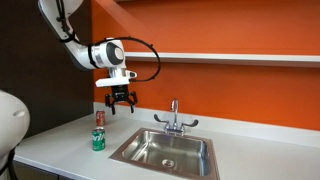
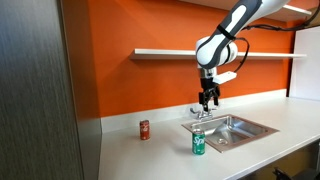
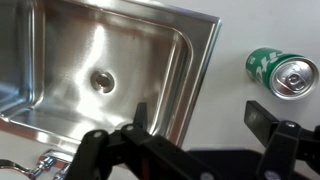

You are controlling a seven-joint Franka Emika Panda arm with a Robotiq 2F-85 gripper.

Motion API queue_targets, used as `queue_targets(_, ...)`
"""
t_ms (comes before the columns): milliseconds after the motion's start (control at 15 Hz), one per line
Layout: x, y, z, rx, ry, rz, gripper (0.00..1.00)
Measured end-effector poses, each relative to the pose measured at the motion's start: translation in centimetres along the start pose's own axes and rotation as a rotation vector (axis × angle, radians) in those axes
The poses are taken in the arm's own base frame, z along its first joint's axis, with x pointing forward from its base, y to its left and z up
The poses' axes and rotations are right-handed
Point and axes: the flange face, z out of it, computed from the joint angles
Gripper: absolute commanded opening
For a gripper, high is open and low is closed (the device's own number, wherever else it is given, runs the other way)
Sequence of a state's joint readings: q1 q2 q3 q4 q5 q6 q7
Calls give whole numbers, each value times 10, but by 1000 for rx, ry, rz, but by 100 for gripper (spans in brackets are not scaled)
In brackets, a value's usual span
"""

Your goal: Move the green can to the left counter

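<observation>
The green can [image 1: 98,139] stands upright on the light grey counter [image 1: 60,150], beside the sink's edge. It also shows in an exterior view [image 2: 198,143] and at the upper right of the wrist view [image 3: 281,73], with its silvery top showing. My gripper [image 1: 120,99] hangs in the air well above the counter, between the can and the faucet, also seen in an exterior view [image 2: 208,98]. In the wrist view its fingers [image 3: 198,115] are spread wide and empty, over the counter strip by the sink rim.
A small red can [image 1: 99,118] stands behind the green one, near the orange wall; it also shows in an exterior view [image 2: 144,129]. A steel sink [image 1: 165,153] with a faucet [image 1: 174,117] is set in the counter. A shelf [image 2: 180,53] runs along the wall.
</observation>
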State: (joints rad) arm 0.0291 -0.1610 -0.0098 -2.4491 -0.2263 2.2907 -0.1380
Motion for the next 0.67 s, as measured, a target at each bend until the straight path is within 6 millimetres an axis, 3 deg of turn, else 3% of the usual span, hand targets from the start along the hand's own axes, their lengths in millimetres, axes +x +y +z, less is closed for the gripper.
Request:
queue_targets(267,-22,33,-6,-19,-8,94,100)
queue_targets(667,-25,32,-6,-20,-10,105,100)
